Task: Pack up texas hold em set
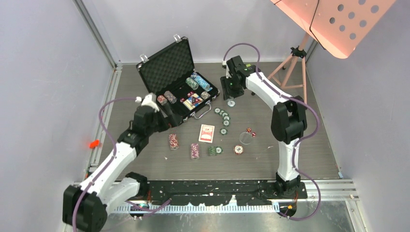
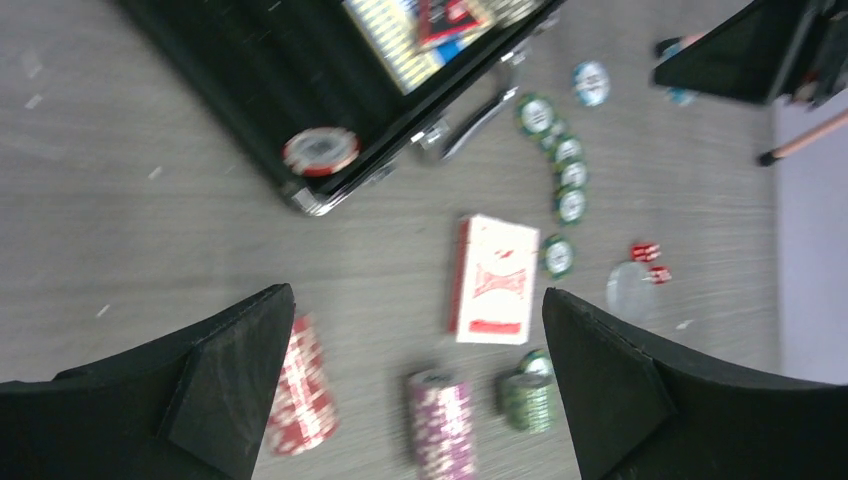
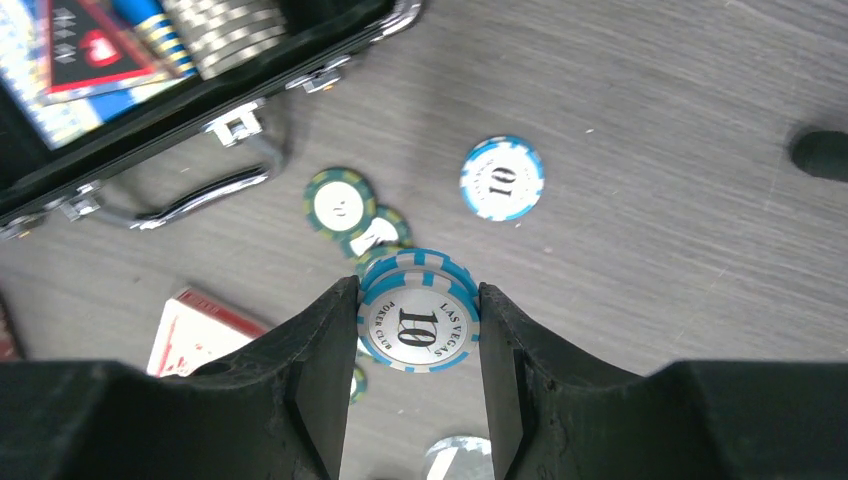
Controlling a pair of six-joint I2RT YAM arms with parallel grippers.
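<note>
A pink tripod stand [image 1: 292,67] stands at the upper right, its perforated pink panel [image 1: 338,24] tilted across the corner. The grey wood-grain table [image 1: 309,140] fills the middle. A small orange-red object [image 1: 94,143] sits at the table's left edge.

We see a black briefcase [image 1: 167,66] with silver latches [image 3: 235,125], a red-backed card deck [image 1: 206,133], red dice [image 1: 251,131], green-and-white striped chips [image 1: 224,117], a blue-and-white striped chip [image 3: 417,312] and a grey wood-grain counter [image 1: 300,159].

One briefcase [image 1: 167,65], one loose card deck [image 1: 206,133], two loose dice [image 1: 249,129].
</note>
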